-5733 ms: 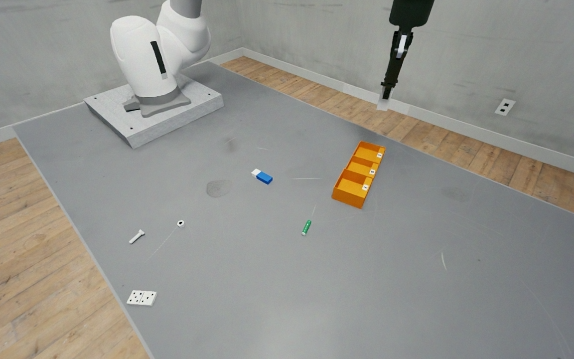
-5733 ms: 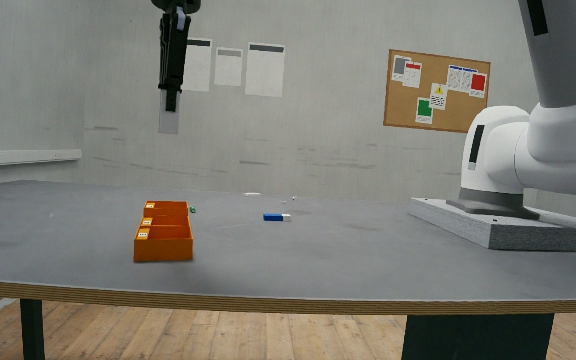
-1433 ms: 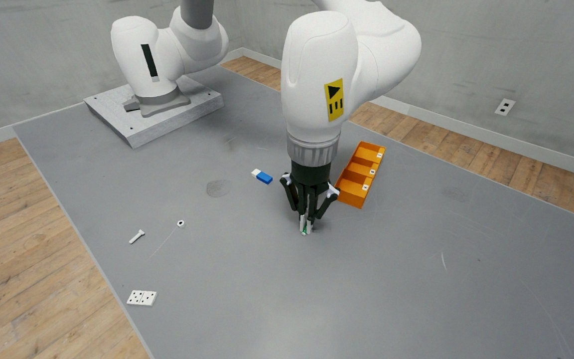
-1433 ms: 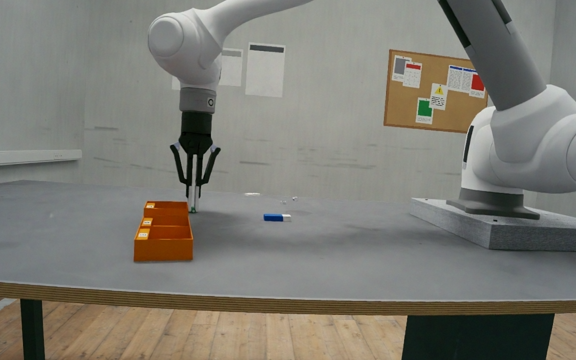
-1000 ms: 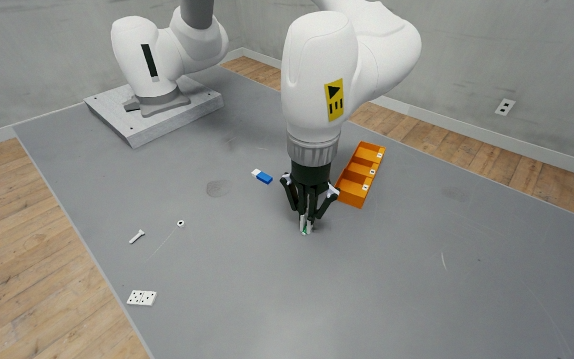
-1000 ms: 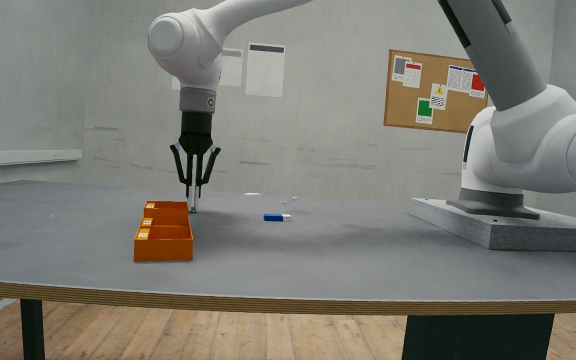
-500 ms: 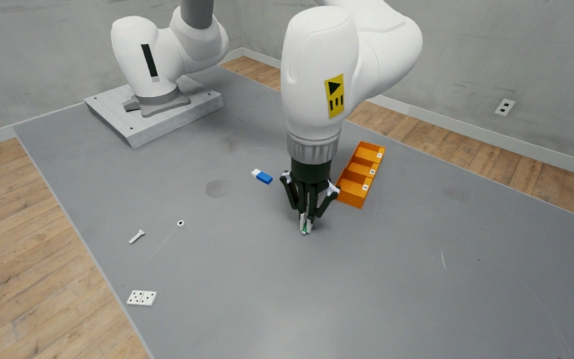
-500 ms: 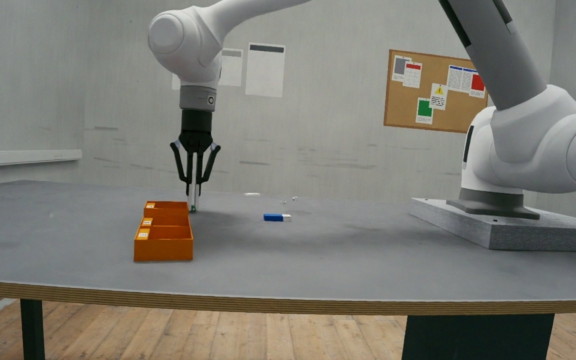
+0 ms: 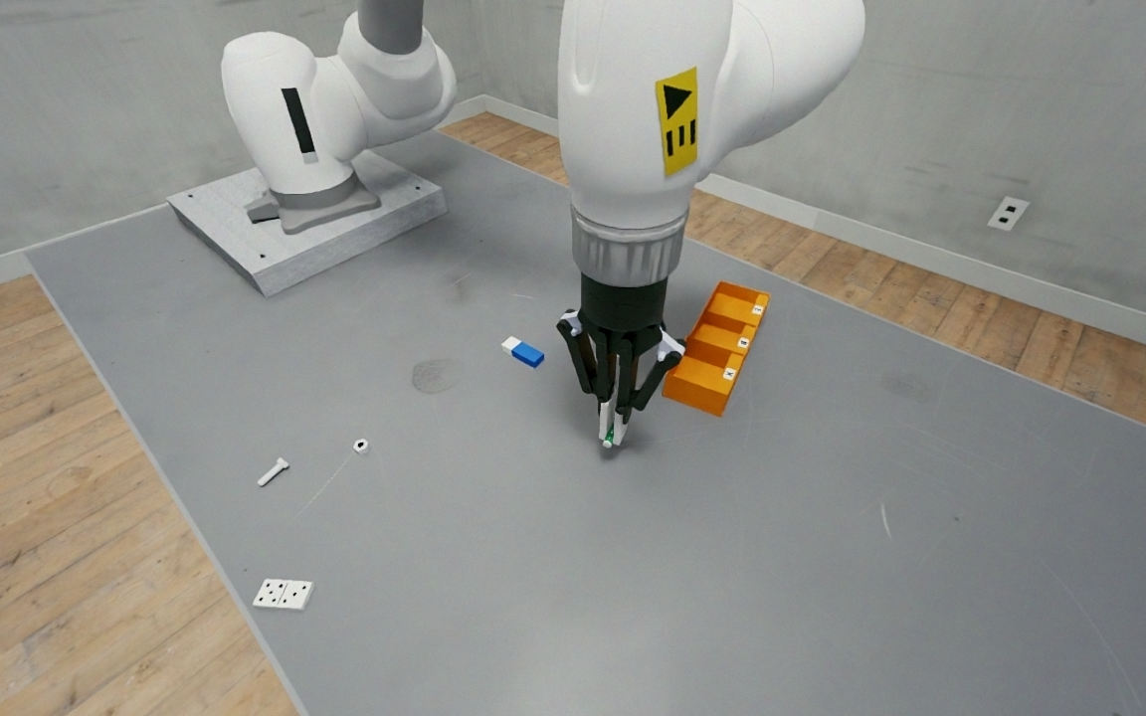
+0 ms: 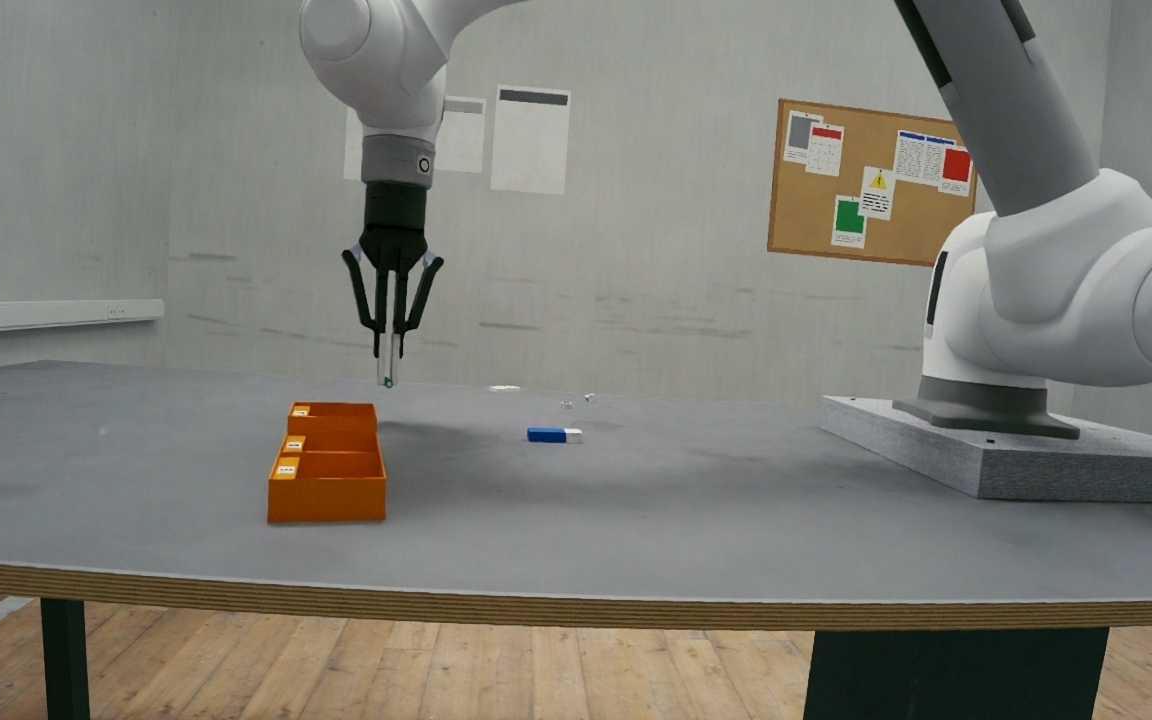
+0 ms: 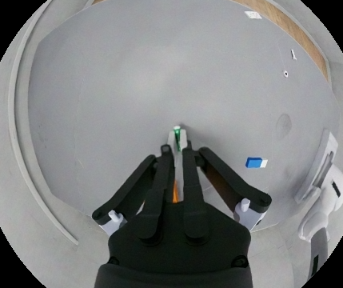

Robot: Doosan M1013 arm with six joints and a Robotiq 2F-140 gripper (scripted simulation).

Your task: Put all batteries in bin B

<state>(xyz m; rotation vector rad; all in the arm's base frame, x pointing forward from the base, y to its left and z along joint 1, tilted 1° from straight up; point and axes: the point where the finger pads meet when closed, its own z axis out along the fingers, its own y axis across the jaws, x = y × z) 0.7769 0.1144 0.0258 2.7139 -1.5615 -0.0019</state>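
Note:
A green battery with a white end (image 9: 608,440) (image 10: 388,383) (image 11: 177,130) is pinched between the fingertips of my gripper (image 9: 613,430) (image 10: 388,370) (image 11: 178,138), which is shut on it. The fingers point down and hold the battery a little above the table; its far part is partly hidden by them. The orange three-compartment bin block (image 9: 692,393) (image 10: 327,501) stands flat. Its middle compartment, marked B (image 9: 721,336) (image 10: 334,442), shows nothing inside where it can be seen. In the wrist view the block is mostly hidden behind the gripper. No other battery is in view.
A blue and white eraser (image 9: 523,351) (image 10: 553,435) (image 11: 255,162) lies beside the gripper, toward the robot base. A nut (image 9: 360,446) (image 11: 285,74), a bolt (image 9: 273,471) (image 11: 293,54) and a domino (image 9: 284,594) (image 11: 253,15) lie toward one table edge.

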